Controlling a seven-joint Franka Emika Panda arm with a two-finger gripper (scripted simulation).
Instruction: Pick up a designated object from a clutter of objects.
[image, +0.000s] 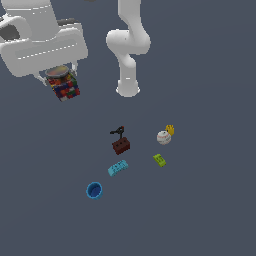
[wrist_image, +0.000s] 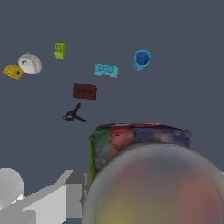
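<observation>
One can matters to me here, and I see it high above the floor, clamped in the gripper at the exterior view's upper left. It is a flat-sided box shape with a silvery rim and a label of blocky red, blue and yellow patches. It hangs slightly tilted. Pale fingers show at either side of it, closed against its wall. In the wrist view the can fills the near field: a blurred, rounded metal rim over a warm-coloured top, with the patchy label showing behind it.

Below, on the flat dark grey floor, the rest lies scattered and well apart from the can. I make out a dark red brick with studs along its top, and a thin black clamp just beside it. A flat cyan block lies near the brick. A round, open blue cup sits beyond the cyan block. Toward the exterior view's right I see a white baseball with faint stitching, touching or nearly touching a yellow piece. A small green block lies near the ball. The arm's white, smooth base column stands behind them.
</observation>
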